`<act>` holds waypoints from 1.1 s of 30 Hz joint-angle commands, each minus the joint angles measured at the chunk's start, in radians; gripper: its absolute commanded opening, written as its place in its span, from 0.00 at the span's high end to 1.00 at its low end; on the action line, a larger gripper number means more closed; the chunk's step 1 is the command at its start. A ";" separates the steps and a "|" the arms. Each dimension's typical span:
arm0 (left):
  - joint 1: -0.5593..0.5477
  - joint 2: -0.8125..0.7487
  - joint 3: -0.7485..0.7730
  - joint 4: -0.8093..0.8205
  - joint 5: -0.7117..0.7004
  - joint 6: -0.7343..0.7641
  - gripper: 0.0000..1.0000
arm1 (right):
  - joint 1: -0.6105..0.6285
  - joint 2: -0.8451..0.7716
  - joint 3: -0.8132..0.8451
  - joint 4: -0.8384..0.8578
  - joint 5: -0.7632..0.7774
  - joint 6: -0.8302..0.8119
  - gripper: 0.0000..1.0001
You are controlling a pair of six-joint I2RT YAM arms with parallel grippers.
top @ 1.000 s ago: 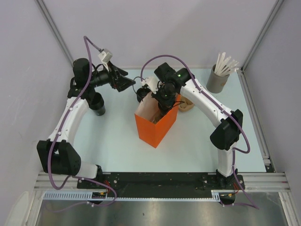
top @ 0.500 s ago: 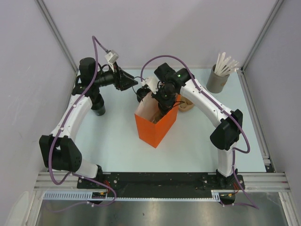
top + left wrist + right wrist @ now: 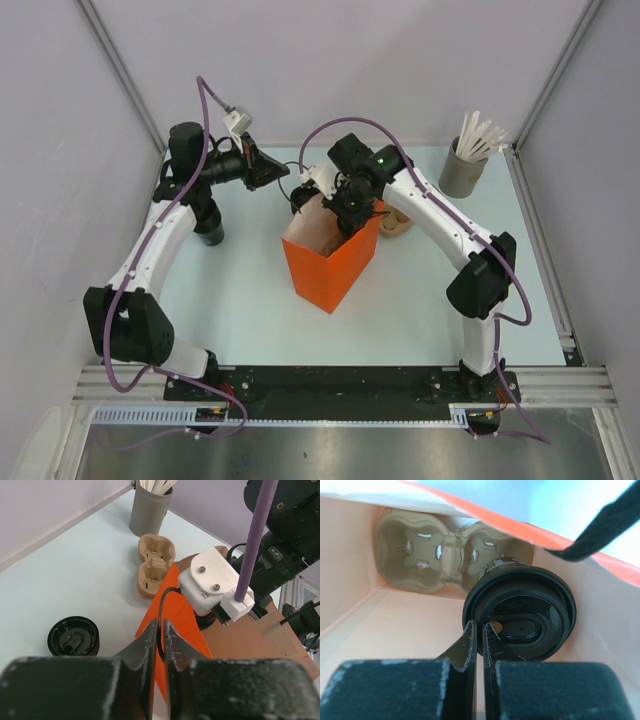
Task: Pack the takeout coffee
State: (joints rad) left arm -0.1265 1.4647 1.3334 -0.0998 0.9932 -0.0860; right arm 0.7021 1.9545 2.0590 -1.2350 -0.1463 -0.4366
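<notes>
Bag: a tall orange paper bag (image 3: 335, 275) with a tan inside is stood upright and open-topped at the middle of the pale worktop (image 3: 240, 300).
Takeout coffee: the small black disposable cup with a round black lid (image 3: 520, 610) is found inside the bag, near one side wall, its lid turned up towards the bag mouth.
Right jaws: they are placed inside the bag mouth and pressed together at the near rim of the lid. Whether the rim is actually pinched cannot be told.
Left jaws: they are drawn narrow at the bag's far-left top edge. A thin black loop handle (image 3: 161, 611) is seen passing between the fingertips (image 3: 149, 640) and appears pinched there.
Inside the bag: a tan moulded-pulp cup tray (image 3: 427, 555) is seen deeper down, beyond the cup.
Second tray: another tan moulded-pulp tray (image 3: 396, 224) is laid on the worktop just beside the bag's far-right side.
Second lid: another round black lid (image 3: 74, 636) is set on the worktop near the bag's far-left corner. What lies under it cannot be made out.
Tub: a grey cylindrical tub (image 3: 462, 175) filled with white sticks (image 3: 480, 135) is placed at the far-right corner, well apart from the bag.
Lidless cups: black cups (image 3: 208, 228) are seen at the far left, partly hidden by the left arm.
</notes>
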 commanded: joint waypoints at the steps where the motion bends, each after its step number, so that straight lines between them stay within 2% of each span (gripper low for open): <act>1: -0.005 0.003 0.032 0.018 -0.011 0.012 0.89 | 0.004 -0.035 -0.008 0.032 0.014 0.009 1.00; 4: -0.005 -0.001 0.027 0.028 -0.033 0.008 0.95 | 0.004 -0.042 -0.025 0.048 0.010 -0.001 1.00; 10: -0.007 0.006 0.024 0.031 -0.047 0.003 1.00 | 0.007 -0.066 -0.051 0.080 0.007 -0.011 1.00; 33: -0.015 0.011 0.027 0.029 -0.068 0.003 1.00 | 0.017 -0.111 -0.158 0.183 -0.021 -0.025 1.00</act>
State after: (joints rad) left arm -0.1322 1.4742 1.3334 -0.0925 0.9211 -0.0872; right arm 0.7124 1.9026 1.9068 -1.1000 -0.1574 -0.4492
